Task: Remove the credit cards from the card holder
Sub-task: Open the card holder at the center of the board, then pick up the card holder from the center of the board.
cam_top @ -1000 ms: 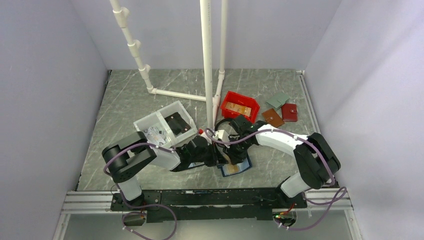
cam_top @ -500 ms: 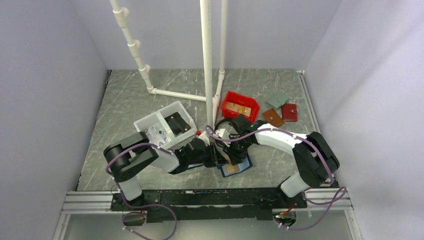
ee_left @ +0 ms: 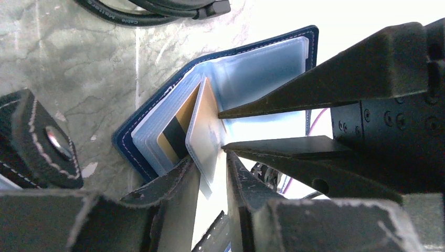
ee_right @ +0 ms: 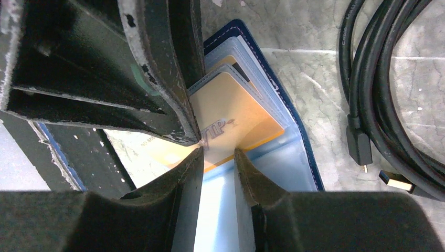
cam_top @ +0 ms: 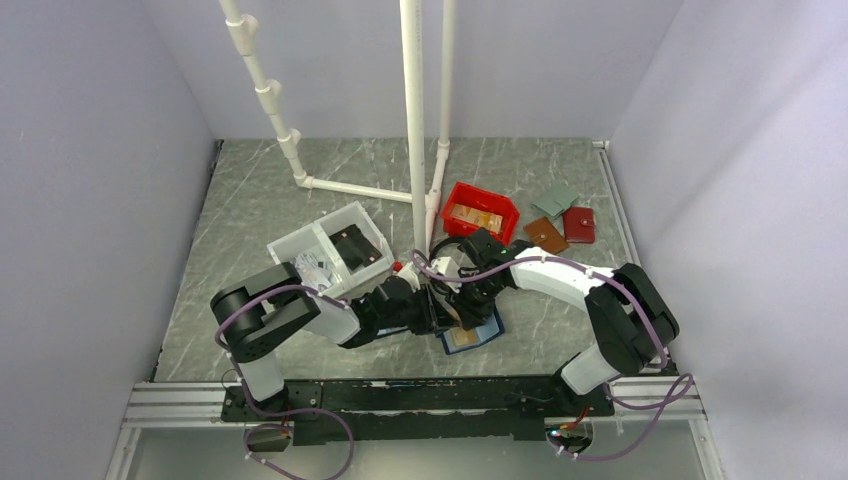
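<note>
Right, I see the card holder (cam_top: 474, 336) open on the worktop (cam_top: 270, 190), a gold credit card (ee_right: 236, 115) poking from it; left jaws and right jaws both stand slightly apart at the card.

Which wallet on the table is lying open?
The navy card holder under the left tool and right tool, its blue sleeves fanned, gold card showing. The brown wallet, red wallet and greenish wallet look folded shut.
</note>
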`<act>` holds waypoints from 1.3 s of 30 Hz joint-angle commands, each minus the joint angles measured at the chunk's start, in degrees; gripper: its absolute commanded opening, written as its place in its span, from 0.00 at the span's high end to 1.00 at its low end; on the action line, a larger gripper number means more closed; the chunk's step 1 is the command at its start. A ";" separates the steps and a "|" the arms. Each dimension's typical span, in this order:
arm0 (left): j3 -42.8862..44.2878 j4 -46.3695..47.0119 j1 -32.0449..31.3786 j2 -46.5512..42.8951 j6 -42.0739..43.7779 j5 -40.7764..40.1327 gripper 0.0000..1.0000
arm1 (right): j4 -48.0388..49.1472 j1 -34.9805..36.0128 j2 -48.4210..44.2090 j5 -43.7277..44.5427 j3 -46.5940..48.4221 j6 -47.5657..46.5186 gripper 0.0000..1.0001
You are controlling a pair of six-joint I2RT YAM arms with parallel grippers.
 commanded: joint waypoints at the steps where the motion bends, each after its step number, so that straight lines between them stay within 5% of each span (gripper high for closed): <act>1: 1.12 -3.05 -0.29 1.36 -0.42 -2.12 0.69 | 0.19 -0.60 0.31 0.93 1.63 0.54 0.69; 7: 2.03 -5.69 -0.30 1.09 -0.65 -3.87 0.73 | 0.14 -1.35 -0.26 0.54 1.71 0.77 0.69; 10: 1.97 -6.15 -0.29 1.02 -0.17 -4.81 0.99 | 0.26 -2.43 -1.00 0.20 1.87 1.17 0.69; 11: 1.89 -6.43 -0.36 0.88 0.33 -5.11 1.00 | 0.34 -3.01 -1.34 -0.02 1.89 1.35 0.69; 20: -5.11 7.51 -1.94 -5.56 9.01 -9.10 1.00 | 1.40 -7.59 -5.57 -6.37 2.37 3.59 0.67; 29: -10.06 23.43 -2.53 -7.88 18.47 -6.81 1.00 | 0.26 -12.20 -8.26 -21.75 3.32 3.86 0.66; 39: -10.57 25.96 -3.64 -13.89 28.75 -4.82 1.00 | -3.22 -14.78 -8.83 -31.55 4.65 1.69 0.66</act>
